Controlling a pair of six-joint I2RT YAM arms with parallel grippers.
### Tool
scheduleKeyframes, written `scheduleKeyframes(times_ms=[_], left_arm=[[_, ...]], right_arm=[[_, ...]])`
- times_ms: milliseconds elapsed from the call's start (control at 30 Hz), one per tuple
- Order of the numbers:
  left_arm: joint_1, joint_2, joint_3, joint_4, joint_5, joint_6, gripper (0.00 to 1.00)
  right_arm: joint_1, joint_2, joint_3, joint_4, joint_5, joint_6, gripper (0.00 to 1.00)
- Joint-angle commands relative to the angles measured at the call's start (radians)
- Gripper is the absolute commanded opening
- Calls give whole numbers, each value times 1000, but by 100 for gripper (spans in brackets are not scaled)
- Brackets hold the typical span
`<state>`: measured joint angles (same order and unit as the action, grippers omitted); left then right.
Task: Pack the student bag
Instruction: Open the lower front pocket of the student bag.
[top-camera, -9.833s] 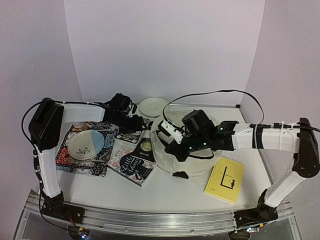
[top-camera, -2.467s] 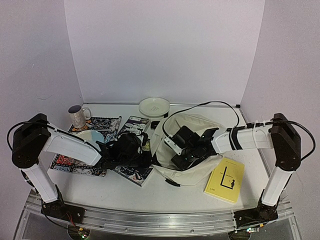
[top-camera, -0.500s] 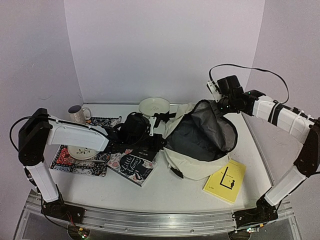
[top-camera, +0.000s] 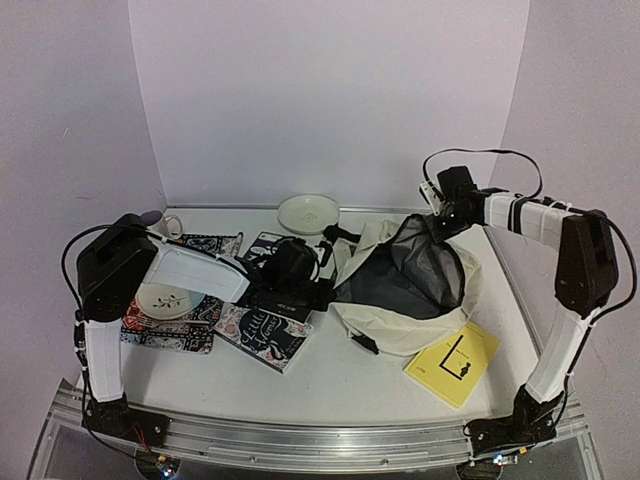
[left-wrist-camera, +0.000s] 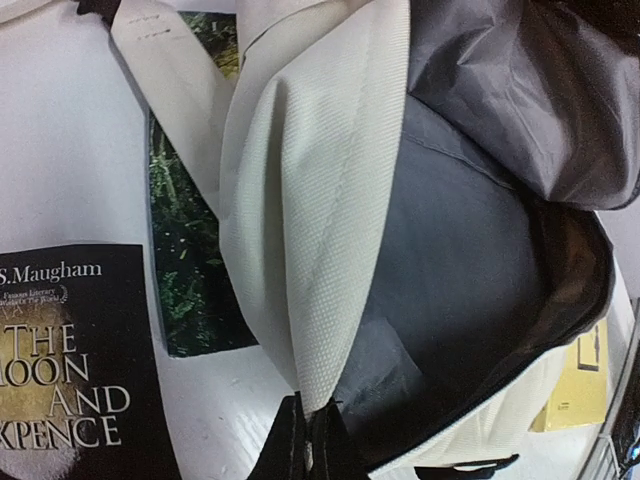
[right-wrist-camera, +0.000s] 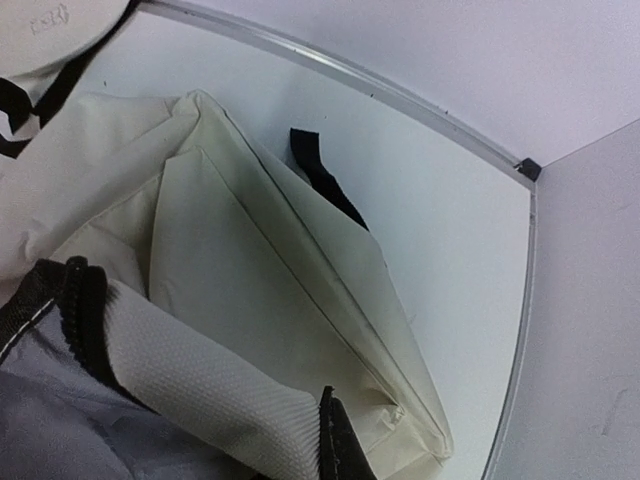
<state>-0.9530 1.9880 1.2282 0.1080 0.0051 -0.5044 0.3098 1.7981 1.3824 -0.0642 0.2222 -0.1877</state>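
Cream fabric student bag (top-camera: 395, 332) gapes upward, stretched near-left to far-right, rim clenched by left end effector (top-camera: 325, 293) and right end effector (top-camera: 438, 216).

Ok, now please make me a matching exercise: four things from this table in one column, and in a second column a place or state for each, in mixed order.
Things:
1. student bag
2. yellow book
3. white plate
4. mug

Places or states:
a. at the back, in the middle
b. at the far left
c. mouth pulled open, grey lining showing
d. lying flat at the near right

Pairs: 1-c, 2-d, 3-a, 4-b
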Motion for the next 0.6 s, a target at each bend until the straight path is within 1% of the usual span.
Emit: scheduleKeyframes(times_ms=[0, 100, 200, 433, 500, 567], left_arm=[[32, 35, 70, -55, -24, 10, 0], [33, 41, 90, -63, -38, 31, 4], [33, 47, 108, -79, -67, 57, 5], [36, 53, 117, -97, -89, 104, 9], [37, 49, 119, -101, -104, 104, 10], [38, 40, 120, -102, -119, 95, 15]], right_arm=[[-40, 89, 100, 76, 33, -23, 1], [-53, 150, 137, 82, 36, -39, 4], [-70, 198, 180, 83, 55, -58, 14], [-75, 228, 319, 84, 153, -148, 31], [-75, 246, 340, 75, 166, -139, 38], [-75, 242, 347, 36, 122, -106, 43]])
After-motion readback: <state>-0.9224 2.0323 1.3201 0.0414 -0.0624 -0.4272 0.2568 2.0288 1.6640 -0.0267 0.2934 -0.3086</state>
